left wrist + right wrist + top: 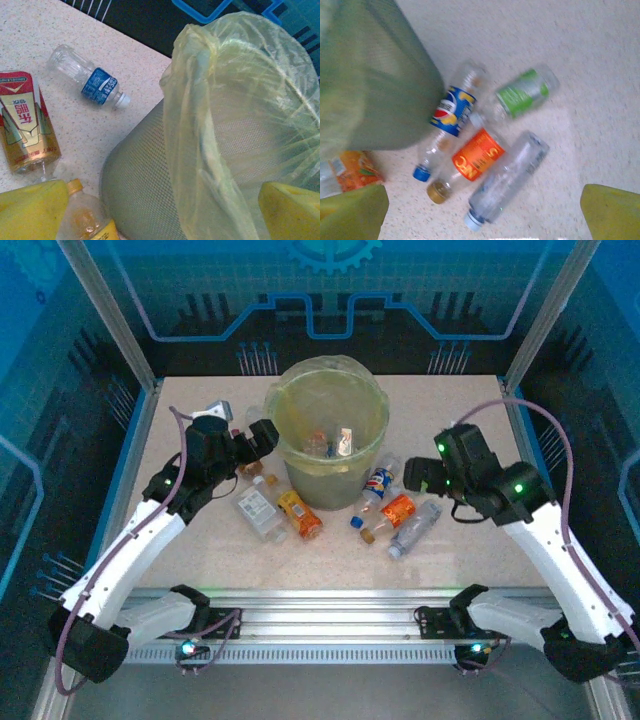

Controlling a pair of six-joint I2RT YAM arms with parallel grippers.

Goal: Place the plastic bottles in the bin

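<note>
**Bin** [300, 480]: round, translucent yellow-green, upright at the far middle of the surface [490, 540]. A thin bag liner [200, 100] is folded over its rim. At least two bottles inside [345, 440] lie on its bottom.

**Bottles, right of bin, all lying down:**
- blue-and-red-labelled bottle [451, 112], blue cap, against or just beside the bin wall
- orange-labelled bottle [477, 157], gold cap, just beside it
- clear bottle [507, 175], lying along the orange-labelled one
- green-labelled bottle [522, 92], just beyond these

**Bottles, left of bin:**
- white-labelled bottle [258, 510] and orange bottle [300, 515], side by side near the bin's foot
- red-and-gold-labelled bottle [25, 125], lying flat
- blue-labelled clear bottle [92, 82], white cap, lying apart from the others
- orange-capped bottle [85, 217], just beside the bin wall

**Left hand** [252, 448]: close to the bin's left side. Its yellow fingertips [30, 210] are spread wide and pinch nothing.

**Right hand** [425, 468]: right of the bin, above the right group. Its fingertips [612, 210] are spread wide and empty.
</note>
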